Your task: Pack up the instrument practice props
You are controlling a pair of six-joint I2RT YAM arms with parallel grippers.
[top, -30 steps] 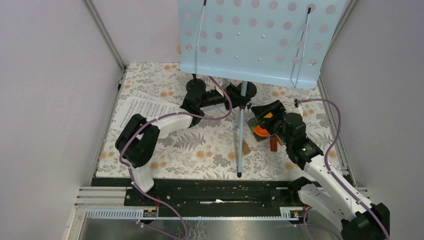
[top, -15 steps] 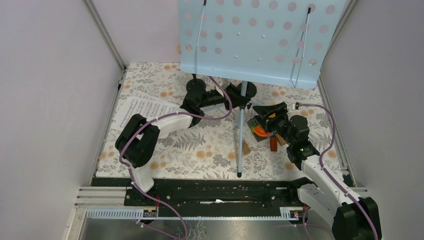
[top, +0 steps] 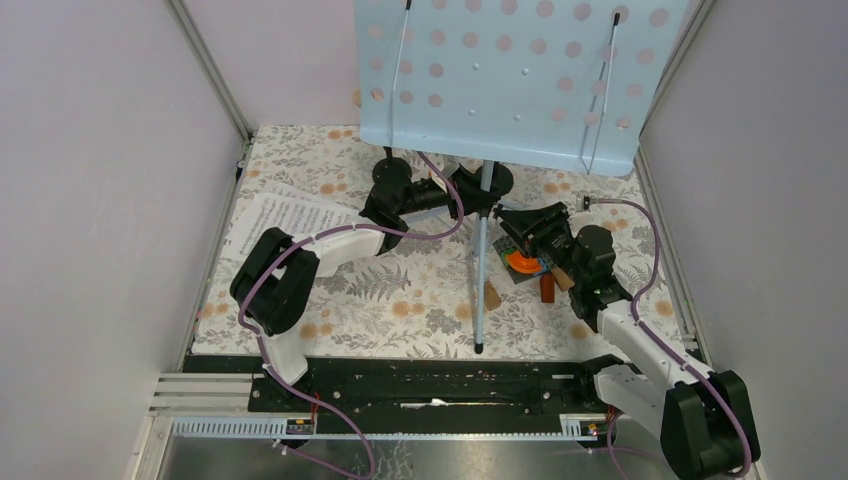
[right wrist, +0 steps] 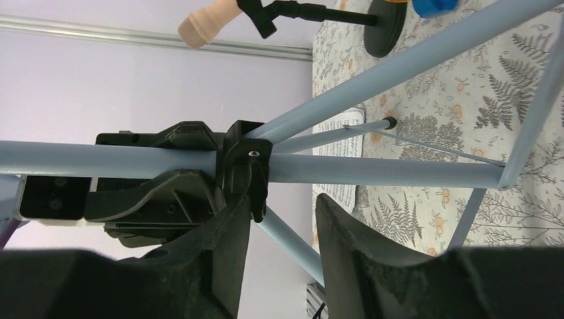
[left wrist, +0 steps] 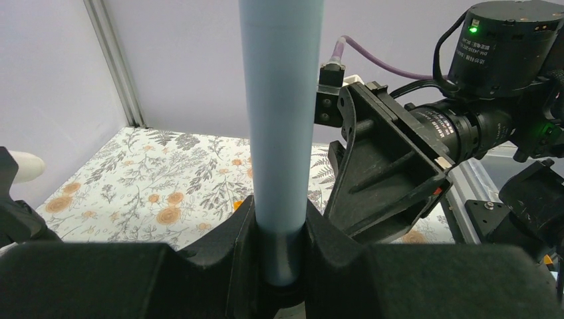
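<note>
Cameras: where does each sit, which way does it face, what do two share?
Top external: above, behind the bases, looking down on table and music rack; both arms show.
Left wrist: on the left arm, facing past the left tool, shut on the rack's pole, to the right tool.
Right wrist: on the right arm, rolled sideways, facing the pole's collar ahead of its fingers.
Shared: both wrist views show the pole and the other tool.

Reaching far-centre with left gripper, clamped on rack pole; pointing right gripper far-left, fingers half apart.
</note>
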